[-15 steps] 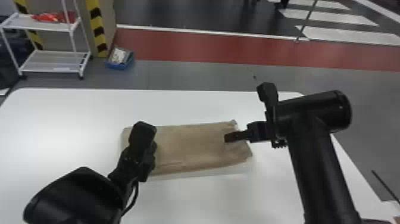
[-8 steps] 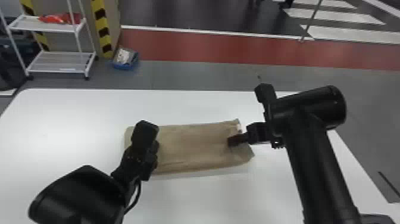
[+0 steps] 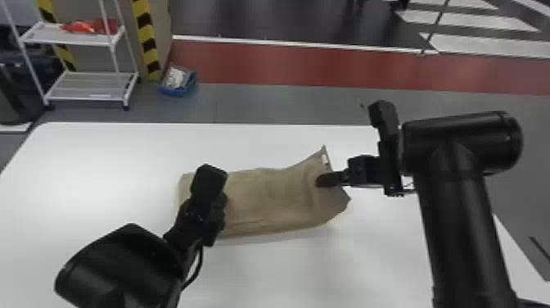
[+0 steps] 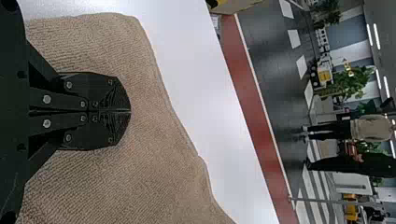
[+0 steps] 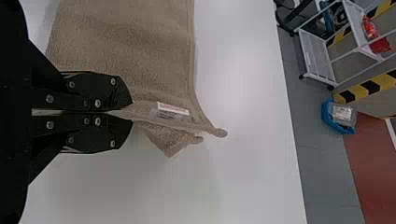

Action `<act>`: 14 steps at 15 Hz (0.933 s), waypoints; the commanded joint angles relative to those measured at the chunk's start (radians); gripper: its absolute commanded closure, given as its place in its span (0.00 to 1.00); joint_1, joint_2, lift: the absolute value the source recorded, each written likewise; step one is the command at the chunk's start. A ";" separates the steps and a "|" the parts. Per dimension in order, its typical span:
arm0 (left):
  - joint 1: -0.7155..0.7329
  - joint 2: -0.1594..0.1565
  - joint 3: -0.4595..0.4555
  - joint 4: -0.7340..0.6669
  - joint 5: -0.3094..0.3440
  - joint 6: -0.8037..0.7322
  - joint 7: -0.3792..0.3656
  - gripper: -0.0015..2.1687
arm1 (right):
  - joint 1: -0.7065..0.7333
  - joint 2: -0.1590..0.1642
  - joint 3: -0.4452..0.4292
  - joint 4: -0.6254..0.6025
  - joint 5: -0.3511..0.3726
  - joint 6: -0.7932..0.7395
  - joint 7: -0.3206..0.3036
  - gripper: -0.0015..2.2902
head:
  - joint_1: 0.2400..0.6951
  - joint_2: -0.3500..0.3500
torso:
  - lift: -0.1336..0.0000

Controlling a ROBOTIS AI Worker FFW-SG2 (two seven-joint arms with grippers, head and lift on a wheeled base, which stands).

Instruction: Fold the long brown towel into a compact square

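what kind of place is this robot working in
Probably a large indoor workshop or exhibition hall: the grey floor has a red strip and white stripes, and a yellow-and-black striped post stands beside a white shelf rack.

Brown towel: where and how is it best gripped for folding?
Probably around the middle of its right short edge, coming from the right, one finger either side. There the towel rises off the table in a thin ridge, which the right gripper pinches near the white tag.
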 commanded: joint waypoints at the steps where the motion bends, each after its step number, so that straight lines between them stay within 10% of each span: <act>1: -0.002 -0.002 -0.013 0.000 -0.001 0.006 -0.001 0.98 | 0.001 0.002 -0.018 -0.066 -0.049 0.029 0.004 0.66 | 1.00 0.32 | 0.07; 6: -0.003 -0.026 -0.060 -0.005 0.003 0.022 -0.001 0.98 | -0.002 0.057 -0.057 -0.092 -0.098 0.029 -0.001 0.66 | 1.00 0.33 | 0.07; 14: 0.048 0.018 0.058 -0.183 0.023 0.144 -0.033 0.98 | -0.050 0.046 -0.111 -0.028 -0.117 0.029 -0.005 0.66 | 1.00 0.33 | 0.07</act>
